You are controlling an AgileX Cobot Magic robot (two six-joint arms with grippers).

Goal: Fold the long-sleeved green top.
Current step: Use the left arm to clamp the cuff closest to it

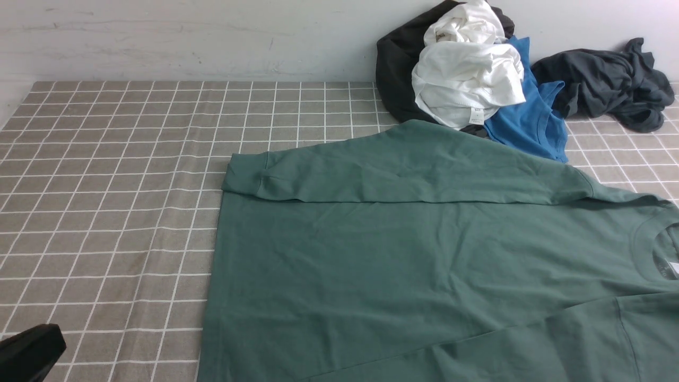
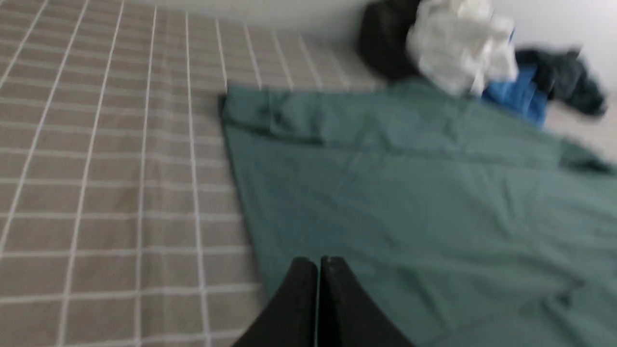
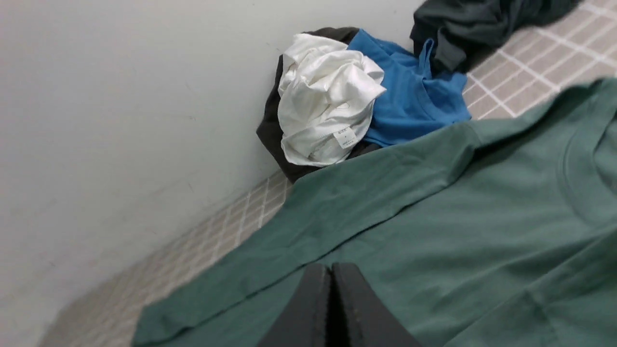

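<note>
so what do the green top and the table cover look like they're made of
Green top: likely soft matte cotton knit; gentle creases, ribbed cuff. Table cover: probably thin printed cloth or vinyl, matte; its grid lines waver over slight wrinkles.

There is one green long-sleeved top [image 1: 424, 254]. At the upper right of the frame: one white garment [image 1: 467, 74], one blue T-shirt [image 1: 525, 119], one black garment [image 1: 395, 69], one dark grey garment [image 1: 604, 79]. Two tools: left tool [image 2: 318, 260], right tool [image 3: 331, 268].
</note>
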